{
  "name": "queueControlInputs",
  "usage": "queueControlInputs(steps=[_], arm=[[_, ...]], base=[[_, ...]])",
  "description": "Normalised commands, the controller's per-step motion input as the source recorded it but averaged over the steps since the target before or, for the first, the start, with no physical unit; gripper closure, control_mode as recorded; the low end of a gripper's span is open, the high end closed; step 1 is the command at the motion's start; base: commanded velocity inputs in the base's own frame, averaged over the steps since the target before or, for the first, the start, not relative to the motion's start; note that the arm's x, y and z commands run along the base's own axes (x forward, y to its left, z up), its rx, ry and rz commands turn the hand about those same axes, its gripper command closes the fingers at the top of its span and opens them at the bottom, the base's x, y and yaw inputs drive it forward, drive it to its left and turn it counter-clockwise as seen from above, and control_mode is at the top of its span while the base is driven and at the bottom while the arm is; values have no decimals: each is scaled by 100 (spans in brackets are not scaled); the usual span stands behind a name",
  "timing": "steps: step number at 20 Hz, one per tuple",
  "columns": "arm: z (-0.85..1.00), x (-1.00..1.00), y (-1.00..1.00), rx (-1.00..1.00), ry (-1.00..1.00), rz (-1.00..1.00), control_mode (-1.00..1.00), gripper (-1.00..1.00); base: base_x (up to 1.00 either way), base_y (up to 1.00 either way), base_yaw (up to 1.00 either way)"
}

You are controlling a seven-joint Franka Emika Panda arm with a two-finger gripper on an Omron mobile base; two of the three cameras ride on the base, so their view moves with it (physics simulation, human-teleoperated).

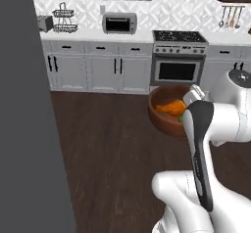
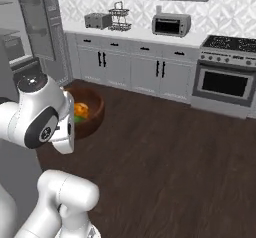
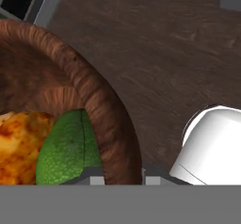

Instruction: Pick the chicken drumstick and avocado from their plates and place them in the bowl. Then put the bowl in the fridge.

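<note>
Holding: bowl (image 1: 164, 114) aloft over wooden floor (image 1: 112, 149), rim pinched by jaws
Inside bowl: drumstick (image 3: 19, 145) touching avocado (image 3: 68, 150)
Fridge (image 1: 29, 119): beside, left

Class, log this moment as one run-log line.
phase: carrying | bowl: lifted over floor, rim between fingers | drumstick, avocado: inside bowl | fridge: not reached

Bowl (image 3: 113, 124) and drumstick (image 3: 66, 152) edge-cropped
</note>
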Motion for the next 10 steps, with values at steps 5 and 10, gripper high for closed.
queueControlInputs(steps=[5, 10], arm=[[0, 0, 0, 0, 0, 0, 100, 100], [0, 0, 0, 0, 0, 0, 100, 100]], base=[[100, -53, 62], [88, -60, 67]])
